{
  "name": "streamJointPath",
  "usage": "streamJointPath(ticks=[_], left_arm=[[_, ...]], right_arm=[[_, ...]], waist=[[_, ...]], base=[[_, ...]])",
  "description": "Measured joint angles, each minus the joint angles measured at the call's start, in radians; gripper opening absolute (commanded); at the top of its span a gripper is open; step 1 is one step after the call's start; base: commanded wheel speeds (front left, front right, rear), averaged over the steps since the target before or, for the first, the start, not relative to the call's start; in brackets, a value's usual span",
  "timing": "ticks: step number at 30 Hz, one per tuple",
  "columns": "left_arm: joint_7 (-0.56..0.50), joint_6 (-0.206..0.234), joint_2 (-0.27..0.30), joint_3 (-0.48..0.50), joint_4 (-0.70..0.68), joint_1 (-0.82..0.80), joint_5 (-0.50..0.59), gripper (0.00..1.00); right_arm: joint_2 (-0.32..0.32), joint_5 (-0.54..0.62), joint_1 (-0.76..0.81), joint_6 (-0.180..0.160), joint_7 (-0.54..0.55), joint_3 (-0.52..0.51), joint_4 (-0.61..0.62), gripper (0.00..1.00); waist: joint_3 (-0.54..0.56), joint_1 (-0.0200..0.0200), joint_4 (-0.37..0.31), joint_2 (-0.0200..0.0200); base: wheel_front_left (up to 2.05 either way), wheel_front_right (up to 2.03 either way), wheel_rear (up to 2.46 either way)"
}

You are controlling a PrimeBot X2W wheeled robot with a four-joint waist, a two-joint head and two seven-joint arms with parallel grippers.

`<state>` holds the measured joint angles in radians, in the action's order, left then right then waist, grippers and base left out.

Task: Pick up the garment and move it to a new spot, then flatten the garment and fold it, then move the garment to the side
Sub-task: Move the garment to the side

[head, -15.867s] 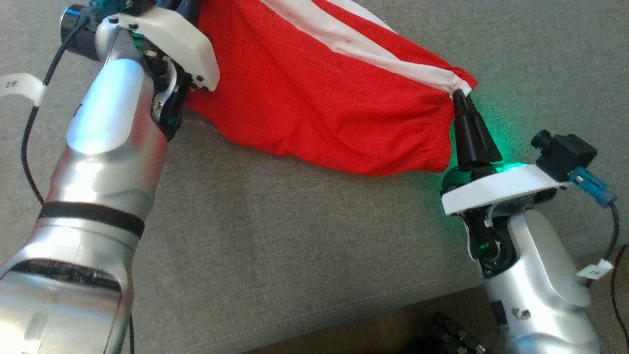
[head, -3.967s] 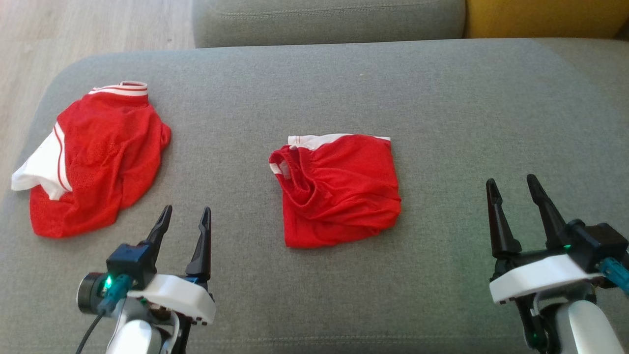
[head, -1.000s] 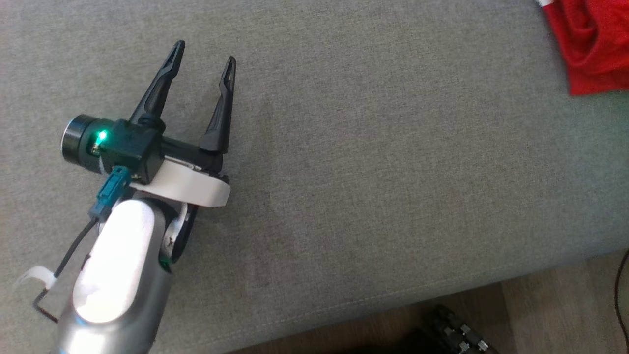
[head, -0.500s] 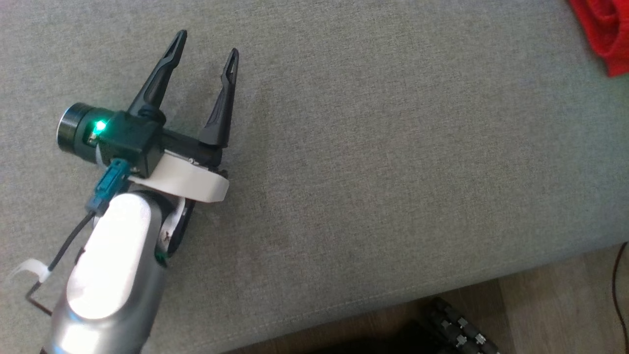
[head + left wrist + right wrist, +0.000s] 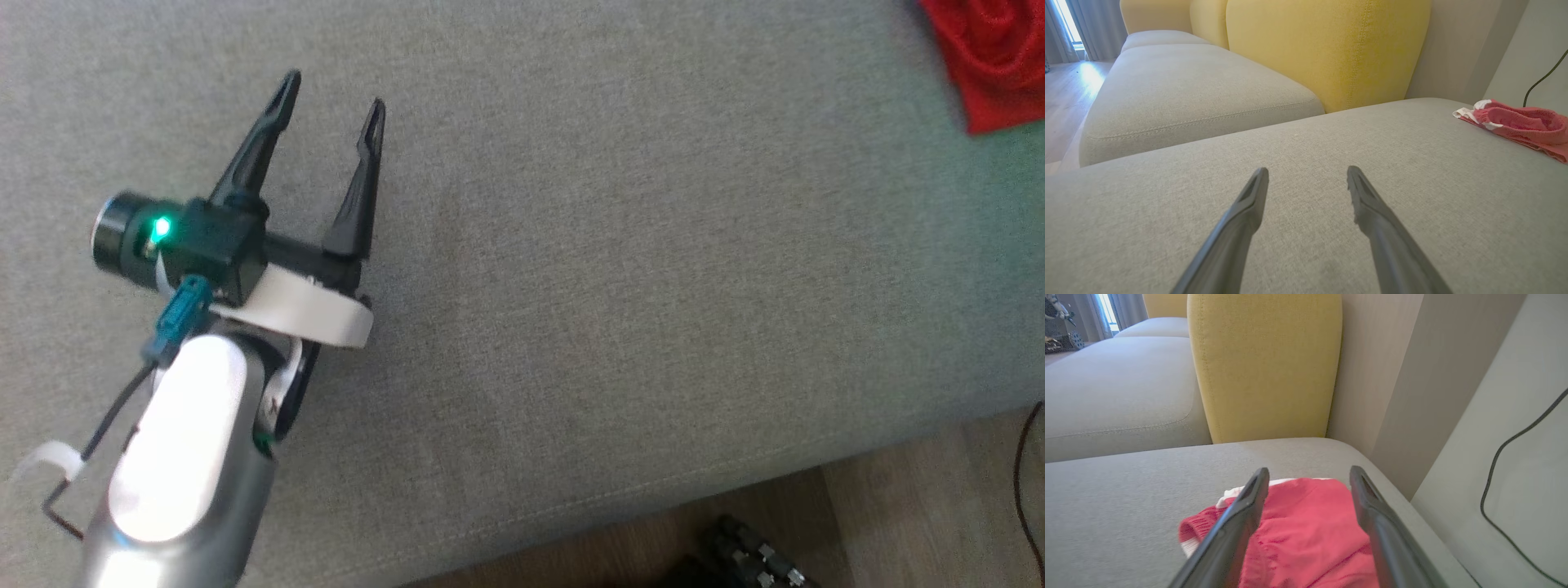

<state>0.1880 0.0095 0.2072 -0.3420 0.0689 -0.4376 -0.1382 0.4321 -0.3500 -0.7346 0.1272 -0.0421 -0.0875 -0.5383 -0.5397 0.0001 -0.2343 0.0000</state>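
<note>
The garment [image 5: 992,65] is red with a white band and lies folded at the far right end of the grey sofa cushion [image 5: 620,269]. Only its corner shows in the head view. My right gripper [image 5: 1309,471] is open, its two fingers spread just above the garment [image 5: 1306,531] and nothing pinched between them. My left gripper [image 5: 331,91] is open and empty over bare cushion, well to the left of the garment. In the left wrist view, the left gripper [image 5: 1307,170] points across the cushion, and the garment [image 5: 1523,122] lies far right.
A yellow back cushion [image 5: 1265,363] stands behind the seat, with a pale wall and a black cable [image 5: 1506,477] close to the garment's right. The cushion's front edge [image 5: 653,502] drops to wooden floor [image 5: 922,523]. A second grey seat [image 5: 1180,90] adjoins at the back left.
The head camera has shifted a little, so the garment's corner sits slightly differently at the upper right. My left gripper stays open in about the same place.
</note>
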Motion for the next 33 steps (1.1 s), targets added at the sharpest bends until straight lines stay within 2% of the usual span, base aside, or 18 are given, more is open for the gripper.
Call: streamJointPath(ticks=[7,12,22,29,33], left_arm=[[0.013,0.018,-0.005,0.004,0.020,0.070,-0.030,1.00],[0.026,0.035,-0.021,0.014,0.028,0.092,-0.054,1.00],[0.049,0.067,-0.038,0.053,0.050,0.147,-0.098,1.00],[0.060,0.077,-0.044,0.078,0.076,0.197,-0.118,1.00],[0.061,0.079,-0.043,0.098,0.090,0.239,-0.129,1.00]], right_arm=[[-0.129,0.013,0.165,0.000,-0.003,-0.013,0.173,1.00],[-0.205,0.025,0.260,0.000,-0.015,0.027,0.293,1.00],[-0.302,0.101,0.374,0.000,-0.031,0.056,0.384,1.00],[-0.343,0.139,0.443,0.000,-0.045,0.082,0.388,1.00],[-0.357,0.154,0.481,0.000,-0.048,0.096,0.370,1.00]], waist=[[0.079,-0.0001,0.010,0.0000],[0.119,-0.0001,0.044,0.0000],[0.185,-0.0001,0.137,0.0000],[0.244,-0.0001,0.203,0.0000],[0.288,-0.0001,0.220,0.0000]], base=[[0.00,0.00,0.00],[0.00,0.00,0.00],[0.00,0.00,0.00],[0.00,0.00,0.00],[0.00,0.00,0.00]])
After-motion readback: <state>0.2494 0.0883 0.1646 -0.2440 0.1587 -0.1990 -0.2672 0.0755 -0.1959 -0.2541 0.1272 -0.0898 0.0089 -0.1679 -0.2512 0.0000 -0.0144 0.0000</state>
